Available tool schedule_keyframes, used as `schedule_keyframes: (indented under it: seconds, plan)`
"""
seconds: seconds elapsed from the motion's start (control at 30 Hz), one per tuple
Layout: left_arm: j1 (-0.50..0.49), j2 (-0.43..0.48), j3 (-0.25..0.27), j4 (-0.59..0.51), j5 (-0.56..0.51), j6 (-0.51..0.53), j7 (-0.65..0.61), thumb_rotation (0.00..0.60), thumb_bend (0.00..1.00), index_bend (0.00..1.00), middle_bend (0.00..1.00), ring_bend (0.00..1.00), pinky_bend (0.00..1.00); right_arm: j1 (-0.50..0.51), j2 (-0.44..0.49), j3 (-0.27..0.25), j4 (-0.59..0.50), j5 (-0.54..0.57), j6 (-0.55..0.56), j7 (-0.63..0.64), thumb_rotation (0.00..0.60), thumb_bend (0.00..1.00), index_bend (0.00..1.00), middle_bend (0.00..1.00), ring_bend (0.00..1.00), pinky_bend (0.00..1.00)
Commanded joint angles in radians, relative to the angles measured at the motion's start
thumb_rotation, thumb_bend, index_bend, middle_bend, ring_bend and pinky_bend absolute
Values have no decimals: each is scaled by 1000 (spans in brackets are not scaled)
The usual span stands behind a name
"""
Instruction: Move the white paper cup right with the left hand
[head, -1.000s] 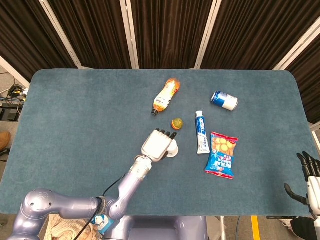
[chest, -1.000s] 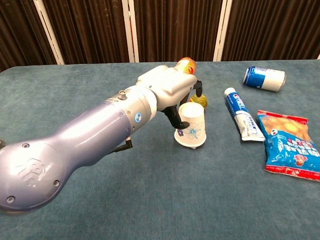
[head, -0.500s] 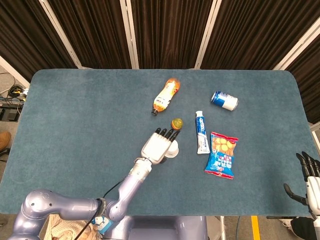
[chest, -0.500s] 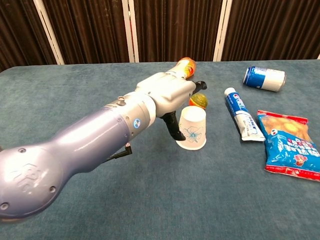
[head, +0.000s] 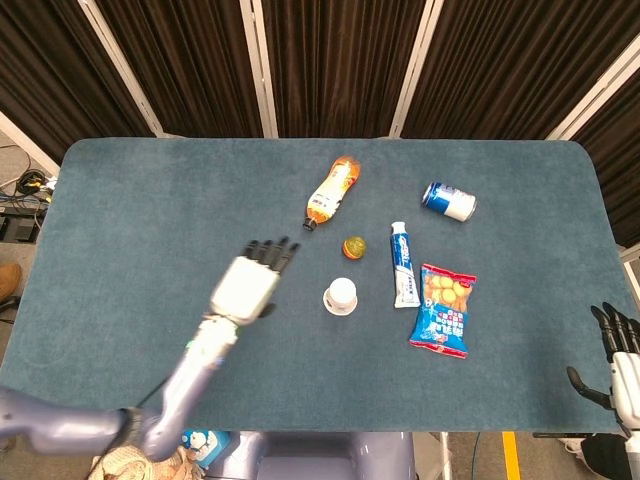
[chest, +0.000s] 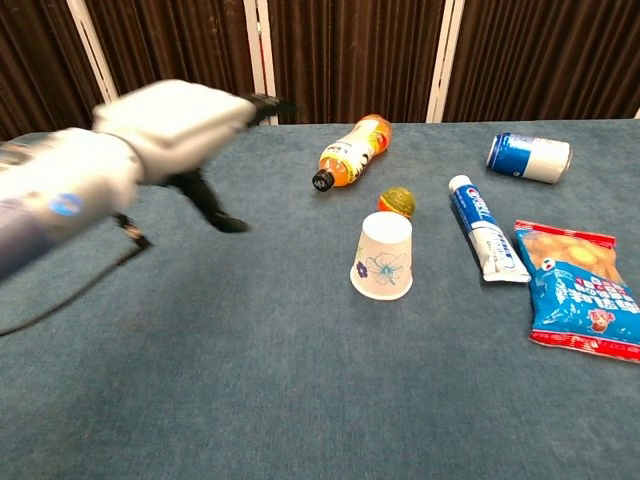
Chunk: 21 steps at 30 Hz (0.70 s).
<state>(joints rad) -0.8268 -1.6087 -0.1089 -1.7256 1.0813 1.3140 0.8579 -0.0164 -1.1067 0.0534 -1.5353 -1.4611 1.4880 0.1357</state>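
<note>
The white paper cup (head: 341, 296) stands upside down on the table, with a blue flower print on its side (chest: 382, 257). It is free of any hand. My left hand (head: 250, 281) is off to the cup's left, open with fingers spread, and it holds nothing; in the chest view the left hand (chest: 180, 125) is blurred by motion above the table. My right hand (head: 620, 356) hangs open over the table's right front edge, far from the cup.
A small orange-yellow ball (head: 353, 247) lies just behind the cup. A toothpaste tube (head: 403, 264) and a snack bag (head: 444, 309) lie to its right. An orange drink bottle (head: 331, 190) and a blue can (head: 448, 200) lie further back.
My left hand let go of the cup and swung away to the left. The cup settled flat on its rim and stayed where it stood half a second ago.
</note>
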Motion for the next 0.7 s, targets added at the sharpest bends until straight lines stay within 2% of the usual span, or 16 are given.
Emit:
schedule_keyframes:
  seconds: [0.03,0.17,0.27,0.37,0.5,0.6,0.7]
  plan:
    - [123,183,92,-127,104,111,-78,600,119,36,54,108,186,-1,-4,0,-2,0,5,-13,600,305,0,0,0,35]
    - [212,300,155,-156,174,167,-180,600,118,35,47,108,184,-2,-8,2,-6,6,7,-24,600,305,0,0,0,35]
    - [335,393,245,-119,253,267,-292,600,118,29,43,107,184,-3,-10,6,-6,15,7,-31,600,305,0,0,0,34]
    - [415,432,289,-69,292,316,-391,600,111,4,20,82,155,-4,-10,9,-6,20,7,-31,600,305,0,0,0,35]
    - [507,468,313,-17,312,365,-478,600,88,0,0,34,107,-4,-11,8,-3,15,10,-30,600,305,0,0,0,35]
    - [553,481,314,0,321,389,-521,600,69,0,0,0,18,-4,-13,8,-2,14,12,-32,600,306,0,0,0,35]
    - [595,471,310,46,342,412,-577,600,66,0,0,0,0,-5,-13,8,0,13,14,-31,600,305,0,0,0,35]
